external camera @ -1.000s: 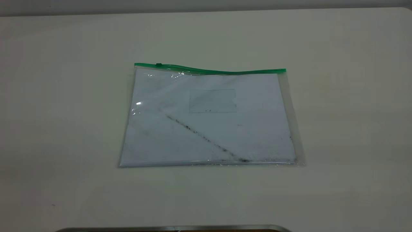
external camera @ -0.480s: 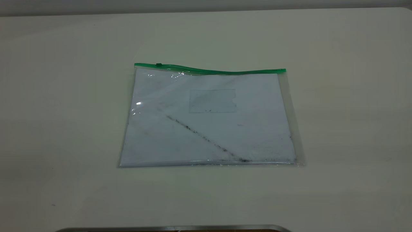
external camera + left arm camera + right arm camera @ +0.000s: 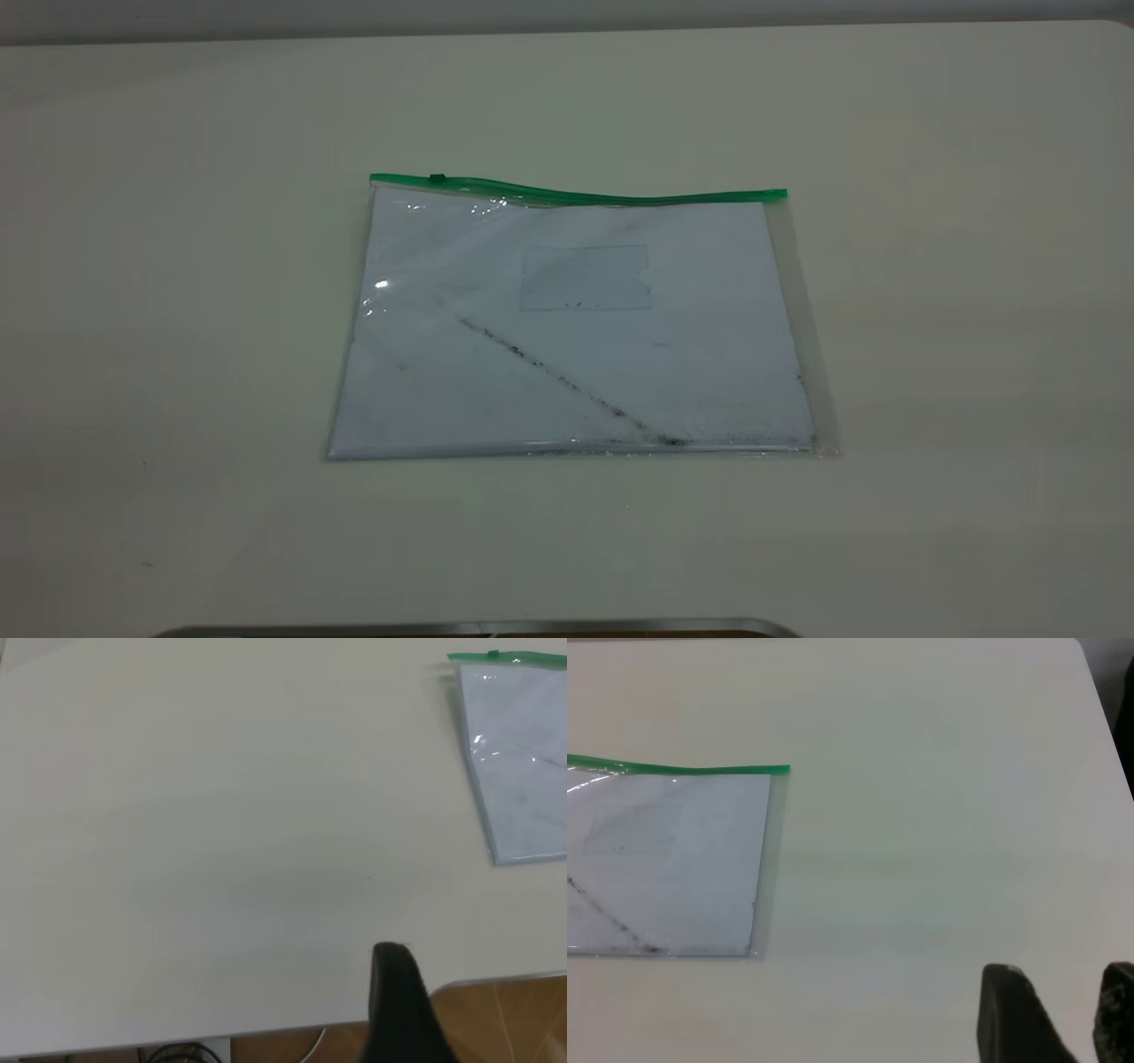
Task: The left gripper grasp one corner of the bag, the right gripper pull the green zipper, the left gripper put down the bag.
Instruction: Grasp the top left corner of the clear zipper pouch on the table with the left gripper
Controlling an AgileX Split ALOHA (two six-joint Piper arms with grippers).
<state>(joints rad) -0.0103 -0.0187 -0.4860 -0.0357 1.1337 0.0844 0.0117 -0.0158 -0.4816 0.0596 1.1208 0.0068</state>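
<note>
Lying flat near the middle of the table (image 3: 177, 266), the bag (image 3: 576, 354) rests untouched, with neither arm in the exterior view. The green zipper (image 3: 576, 193) runs along the bag's far long edge, slightly wavy, and its small slider tab (image 3: 436, 179) sits close to the left end of that edge. Inside the clear plastic is white paper (image 3: 709, 372) bearing a dark diagonal smudge line (image 3: 567, 381) and a faint label rectangle (image 3: 585, 277). The corner (image 3: 374, 180) at the left end of the zipper lies on the table surface, not lifted.

The left gripper (image 3: 403, 1010) is seen only in its own wrist view, as a single black finger above the near table edge, well apart from the bag (image 3: 523, 753); the spread of its fingers cannot be told. The green zipper (image 3: 505, 657) and that end of the bag appear far off in this view.

The right gripper (image 3: 1059, 1014) shows two black fingers (image 3: 1010, 1014) with a clear gap between them, standing apart and holding nothing. It hovers over bare table, well apart from the bag (image 3: 673, 859), whose right zipper end (image 3: 780, 769) faces it.
</note>
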